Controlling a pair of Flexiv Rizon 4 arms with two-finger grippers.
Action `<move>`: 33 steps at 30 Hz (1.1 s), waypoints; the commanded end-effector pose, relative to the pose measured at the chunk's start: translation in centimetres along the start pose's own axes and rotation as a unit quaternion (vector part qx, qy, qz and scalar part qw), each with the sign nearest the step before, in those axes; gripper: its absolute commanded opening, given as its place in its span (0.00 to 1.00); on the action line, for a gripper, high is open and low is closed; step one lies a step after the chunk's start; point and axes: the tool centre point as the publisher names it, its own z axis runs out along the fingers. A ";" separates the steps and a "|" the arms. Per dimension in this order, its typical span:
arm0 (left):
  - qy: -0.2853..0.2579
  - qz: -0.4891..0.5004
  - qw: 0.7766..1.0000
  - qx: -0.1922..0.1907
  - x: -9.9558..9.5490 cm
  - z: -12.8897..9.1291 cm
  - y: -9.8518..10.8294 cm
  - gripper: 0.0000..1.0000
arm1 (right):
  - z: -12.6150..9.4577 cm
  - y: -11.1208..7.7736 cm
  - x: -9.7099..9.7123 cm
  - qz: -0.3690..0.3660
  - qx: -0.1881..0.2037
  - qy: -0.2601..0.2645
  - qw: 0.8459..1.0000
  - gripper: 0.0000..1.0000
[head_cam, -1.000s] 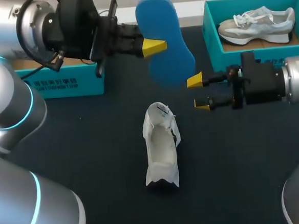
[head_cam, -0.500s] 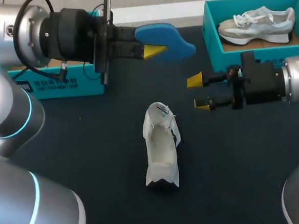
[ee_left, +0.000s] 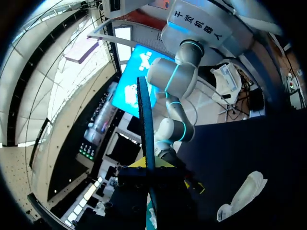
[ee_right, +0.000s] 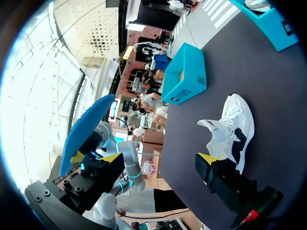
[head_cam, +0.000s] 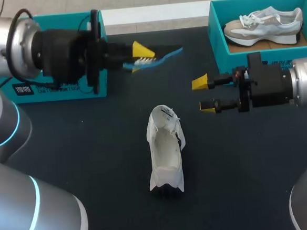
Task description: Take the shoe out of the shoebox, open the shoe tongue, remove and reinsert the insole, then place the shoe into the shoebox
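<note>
Insole (head_cam: 170, 54) clamped in left pincer (head_cam: 139, 59), swung from flat to nearly on edge and lower; right pincer (head_cam: 204, 95) apart, unmoved.

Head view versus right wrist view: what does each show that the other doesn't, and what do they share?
Only the head view: the whole grey sneaker inside the right shoebox. Only the right wrist view: the blue insole's broad face; from above it looks nearly edge-on. Both: the open, empty right jaws, the left jaws shut on the insole, the white shoe on the table, the left teal box.
</note>
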 end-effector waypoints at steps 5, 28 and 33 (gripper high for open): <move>-0.022 0.056 0.998 -0.027 2.4 -0.7 0.1 0.00 | 0.2 0.0 0.0 0.000 -0.001 0.000 1.000 1.00; -0.010 0.220 0.972 -0.080 11.1 -2.4 3.3 0.00 | -0.7 1.4 2.2 0.000 -0.013 0.043 0.999 1.00; -0.011 0.234 0.969 -0.082 12.5 -1.0 3.1 0.00 | 1.1 2.5 3.9 0.000 0.023 0.053 0.998 1.00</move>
